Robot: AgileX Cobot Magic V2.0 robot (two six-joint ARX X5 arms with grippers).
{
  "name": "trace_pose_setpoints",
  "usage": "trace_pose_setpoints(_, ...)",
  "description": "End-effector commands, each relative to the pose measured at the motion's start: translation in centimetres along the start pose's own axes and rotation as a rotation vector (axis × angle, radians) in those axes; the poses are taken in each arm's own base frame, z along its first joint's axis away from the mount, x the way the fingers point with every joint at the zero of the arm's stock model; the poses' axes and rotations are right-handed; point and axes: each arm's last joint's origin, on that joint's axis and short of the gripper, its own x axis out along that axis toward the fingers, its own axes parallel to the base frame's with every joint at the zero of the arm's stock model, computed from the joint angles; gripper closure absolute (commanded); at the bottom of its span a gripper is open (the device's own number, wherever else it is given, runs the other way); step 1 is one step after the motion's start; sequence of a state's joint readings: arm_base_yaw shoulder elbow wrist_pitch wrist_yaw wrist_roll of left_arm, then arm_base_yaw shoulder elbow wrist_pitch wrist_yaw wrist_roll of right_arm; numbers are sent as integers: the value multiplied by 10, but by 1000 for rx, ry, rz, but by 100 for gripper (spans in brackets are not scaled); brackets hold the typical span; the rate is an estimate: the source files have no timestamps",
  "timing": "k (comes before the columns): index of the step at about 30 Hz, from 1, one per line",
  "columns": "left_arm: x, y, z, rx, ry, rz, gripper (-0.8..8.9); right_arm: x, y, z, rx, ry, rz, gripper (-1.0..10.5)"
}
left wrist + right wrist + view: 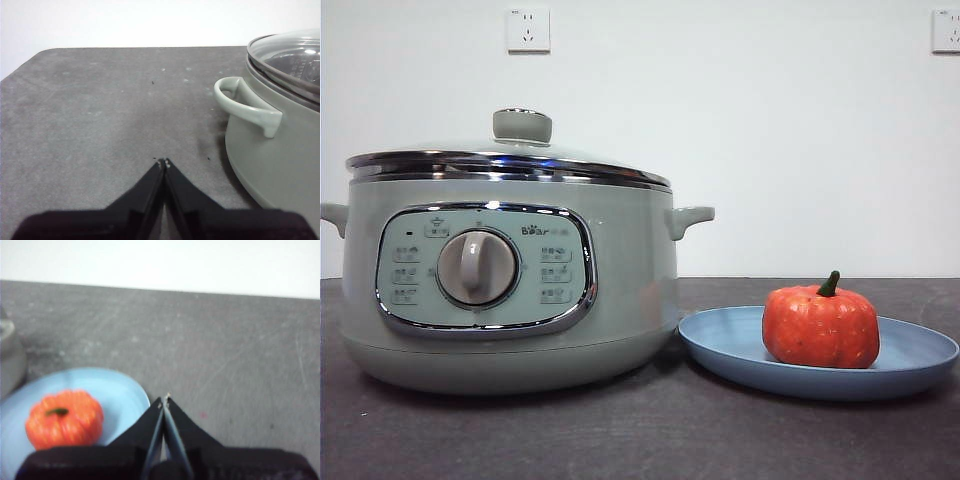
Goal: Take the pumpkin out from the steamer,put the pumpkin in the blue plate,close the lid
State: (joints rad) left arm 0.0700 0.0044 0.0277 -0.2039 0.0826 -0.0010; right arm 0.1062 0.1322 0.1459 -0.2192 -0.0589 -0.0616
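Observation:
The orange pumpkin (821,325) (64,418) with its green stem sits on the blue plate (910,356) (117,392), to the right of the steamer (510,270) (275,155). The glass lid (520,150) (287,57) rests shut on the sage-green pot, knob on top. My left gripper (164,162) is shut and empty, hovering above the table beside the steamer's side handle (245,105). My right gripper (164,400) is shut and empty, up above the table just beside the plate's edge. Neither arm shows in the front view.
The dark grey table (640,440) runs under everything. A white wall with two power sockets (528,30) stands behind. Bare tabletop stretches away from the steamer in the left wrist view and beyond the plate in the right wrist view.

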Motion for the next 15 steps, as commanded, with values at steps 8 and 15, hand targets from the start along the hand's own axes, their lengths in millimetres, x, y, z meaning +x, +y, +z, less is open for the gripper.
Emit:
trace_pose_setpoints(8,1,1,-5,-8,12,5,816,5,1,-32,11,-22,10,945)
trace_pose_setpoints(15,1,1,-5,-8,12,5,816,6,1,-33,12,-16,3,945)
